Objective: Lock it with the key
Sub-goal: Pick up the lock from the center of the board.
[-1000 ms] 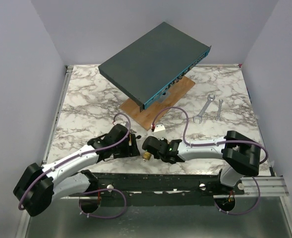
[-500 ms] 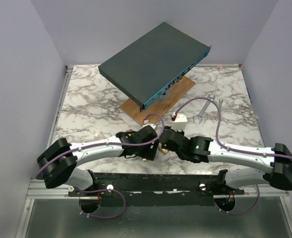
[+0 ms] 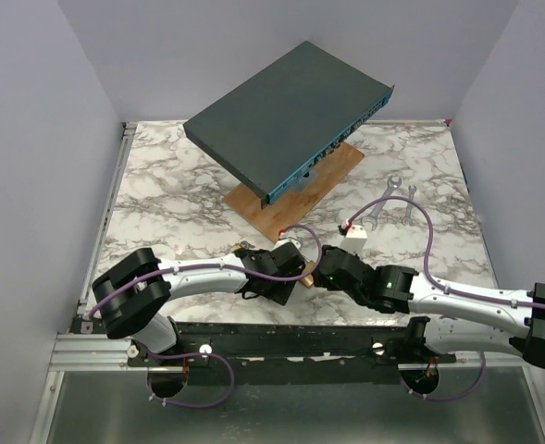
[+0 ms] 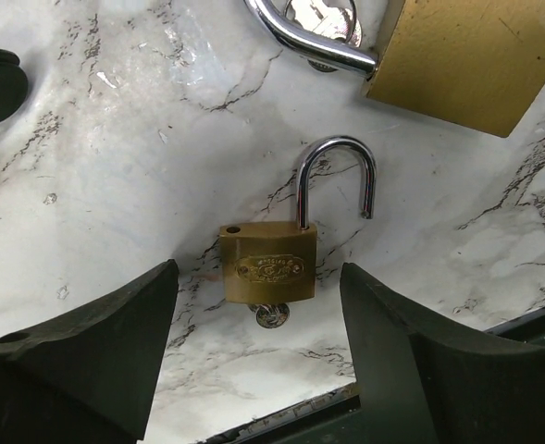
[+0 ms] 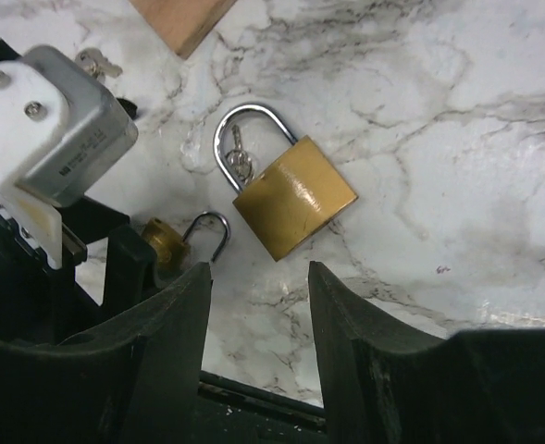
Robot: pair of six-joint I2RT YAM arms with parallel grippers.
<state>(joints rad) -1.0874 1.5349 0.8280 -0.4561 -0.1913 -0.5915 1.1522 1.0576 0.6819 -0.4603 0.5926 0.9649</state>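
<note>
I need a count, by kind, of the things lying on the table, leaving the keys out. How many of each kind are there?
Padlocks: 2, small padlock and large padlock
Wrenches: 2
Wooden board: 1
Dark flat box: 1
Total: 6

Marble table (image 3: 161, 203): two padlocks (image 5: 294, 197), wrenches (image 3: 380, 202), board (image 3: 258, 208)

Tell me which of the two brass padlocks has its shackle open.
The smaller padlock: one end of its shackle stands free of the body. The larger padlock beside it has both ends seated.
</note>
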